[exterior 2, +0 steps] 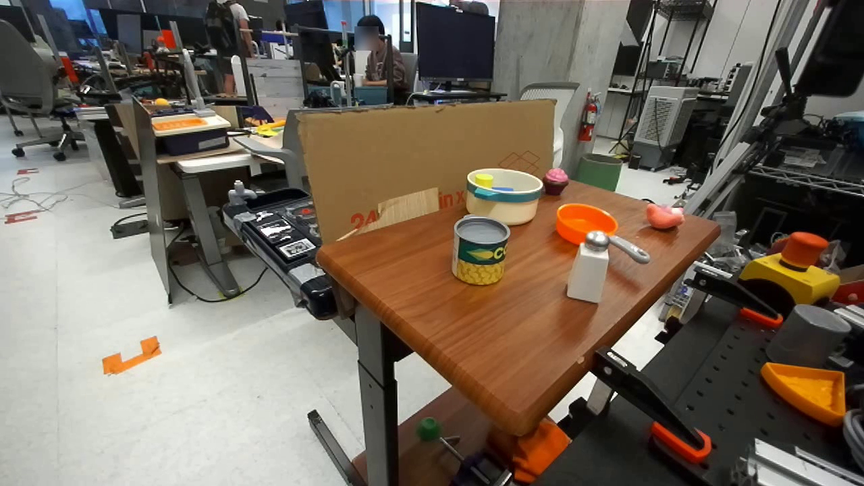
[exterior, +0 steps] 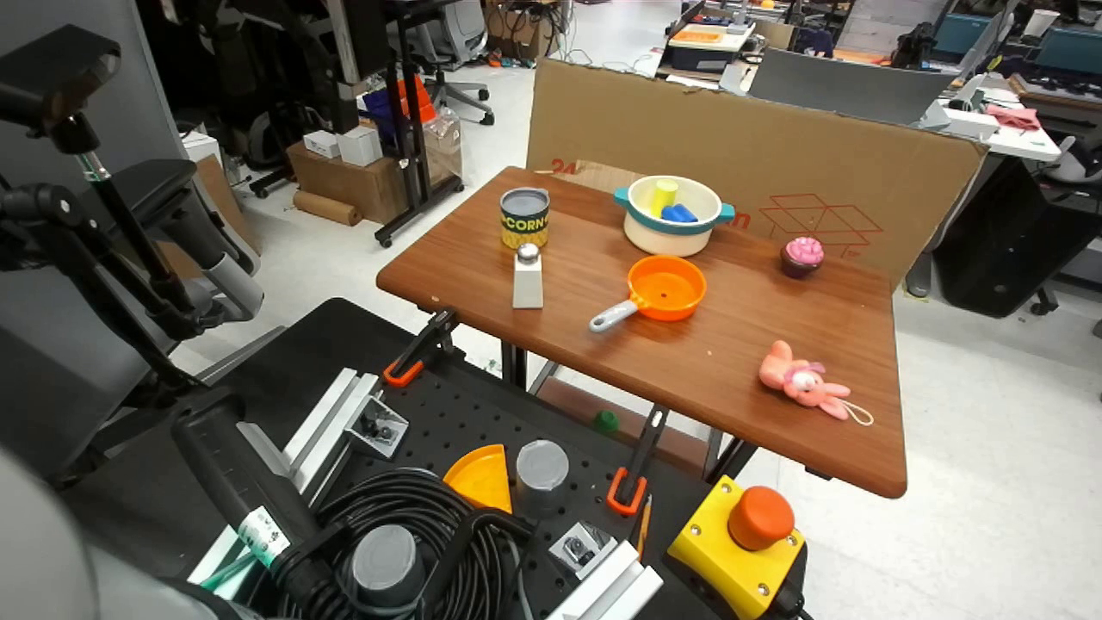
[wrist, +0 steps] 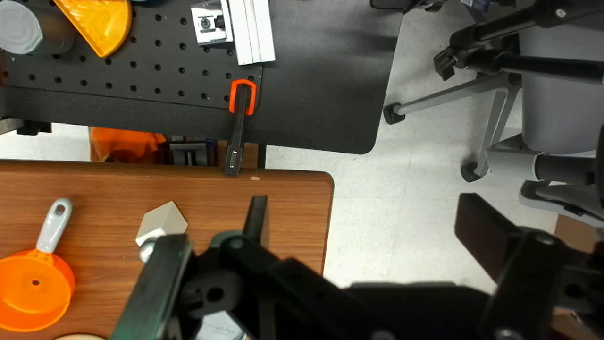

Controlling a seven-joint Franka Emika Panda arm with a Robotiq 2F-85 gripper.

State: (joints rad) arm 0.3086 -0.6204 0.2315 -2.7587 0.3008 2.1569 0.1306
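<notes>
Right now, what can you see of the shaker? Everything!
The shaker has a white, four-sided body, wider at the bottom, and a round silver top, shiny like metal. I can't tell the body's material. It stands upright on the table near one edge, apart from the can and pan; only the table touches it.

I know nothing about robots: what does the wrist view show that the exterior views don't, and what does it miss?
Only the wrist view shows the gripper, open and holding nothing.
Only the exterior views show the pink-topped cupcake, the pink bunny toy and the yellow box with its red button.
Both kinds of view share the wooden table, the orange pan and the white shaker.
</notes>
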